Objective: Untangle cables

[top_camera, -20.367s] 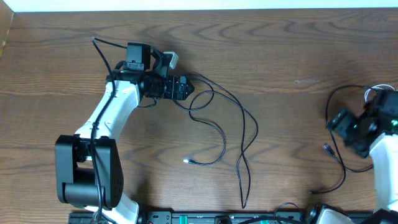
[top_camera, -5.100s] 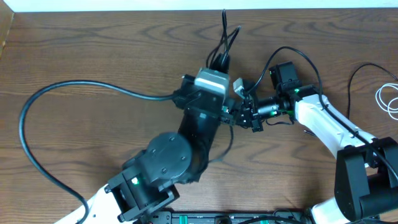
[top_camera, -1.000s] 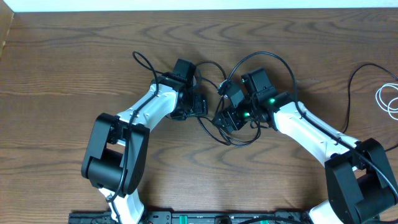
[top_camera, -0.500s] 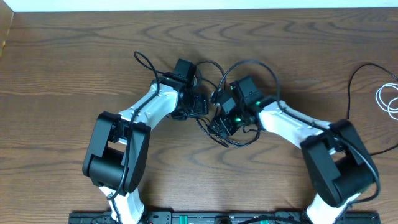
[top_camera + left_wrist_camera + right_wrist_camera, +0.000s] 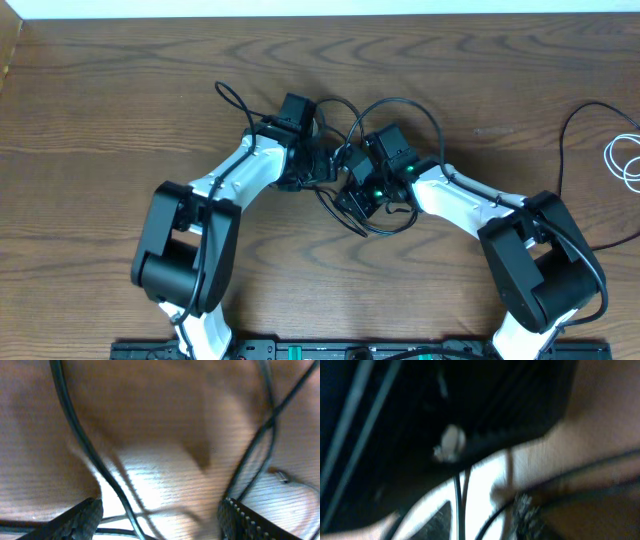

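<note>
Black, ribbed fingertips (image 5: 85, 517) sit at the lower corners of the left wrist view, so we read the left tool (image 5: 160, 522) as spread wide, pinching nothing. Between those tips a strand of the black cable (image 5: 75, 427) runs down across the wood. A second dark strand crosses near the right-hand tip. As far as we can see, neither strand touches a fingertip.

The right tool (image 5: 350, 192) sits just beside the left one near the middle of the tabletop (image 5: 120, 100), the two almost nose to nose in the overhead view. Its wrist view is dark and smeared. We make out thin black strands between its fingers, but we cannot tell whether the fingers are pressed onto the cable or stand apart from it.

Outward from the tools, a loop of the black cable lies on the wood just below the right tool in the overhead view. The white cable (image 5: 609, 153) lies in small loops at the right edge of the tabletop, well apart from both tools.
</note>
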Robot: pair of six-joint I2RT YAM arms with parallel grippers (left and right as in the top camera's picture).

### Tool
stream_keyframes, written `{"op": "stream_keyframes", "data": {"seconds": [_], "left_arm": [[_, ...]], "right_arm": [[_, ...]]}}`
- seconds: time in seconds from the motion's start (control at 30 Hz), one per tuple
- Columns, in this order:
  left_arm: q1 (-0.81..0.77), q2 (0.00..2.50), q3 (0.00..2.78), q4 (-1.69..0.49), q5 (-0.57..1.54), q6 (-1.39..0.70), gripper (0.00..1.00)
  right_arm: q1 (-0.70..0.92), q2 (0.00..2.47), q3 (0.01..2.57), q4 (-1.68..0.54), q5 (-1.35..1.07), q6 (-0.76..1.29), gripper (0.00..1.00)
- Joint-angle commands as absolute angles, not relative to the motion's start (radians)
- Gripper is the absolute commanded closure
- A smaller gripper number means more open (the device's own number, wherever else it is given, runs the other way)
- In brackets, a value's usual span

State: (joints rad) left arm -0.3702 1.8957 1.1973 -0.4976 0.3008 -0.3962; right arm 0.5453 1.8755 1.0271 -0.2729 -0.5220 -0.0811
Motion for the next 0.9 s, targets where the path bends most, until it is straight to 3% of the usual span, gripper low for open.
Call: {"op": "stream_keyframes", "data": {"seconds": [0.0, 0.3, 0.87], "left_arm": [[-0.369, 1.785, 1.205, -0.456, 0.306, -0.401, 0.2], [-0.313, 1.629, 1.205, -0.448, 0.212, -0.371, 0.04], [-0.037, 1.644, 1.199, -0.598, 0.106, -0.371, 0.04]], "right_arm": [[0.551, 1.88, 1.024, -0.274, -0.522, -0.091, 0.68], [0.551, 1.88, 1.024, -0.279, -0.522, -0.091, 0.53], [0.551, 1.88, 1.024, -0.255, -0.522, -0.064, 0.3]]}}
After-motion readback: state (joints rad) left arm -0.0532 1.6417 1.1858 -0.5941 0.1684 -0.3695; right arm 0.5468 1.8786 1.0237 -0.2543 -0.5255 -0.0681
